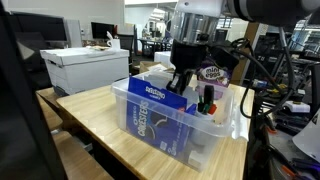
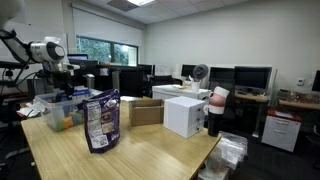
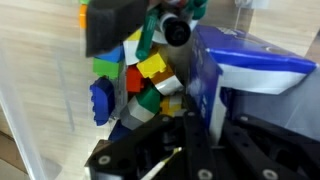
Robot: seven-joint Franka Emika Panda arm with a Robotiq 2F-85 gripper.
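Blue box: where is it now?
The blue box stands in the clear bin in an exterior view, with the gripper just above it; in the wrist view, coloured blocks lie beside it.

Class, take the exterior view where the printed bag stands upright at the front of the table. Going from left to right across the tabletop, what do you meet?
Clear bin → bag → cardboard box → white box.

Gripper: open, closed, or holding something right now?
Gripper: closed; it hangs low in the clear plastic bin, over toy bricks and a blue box.
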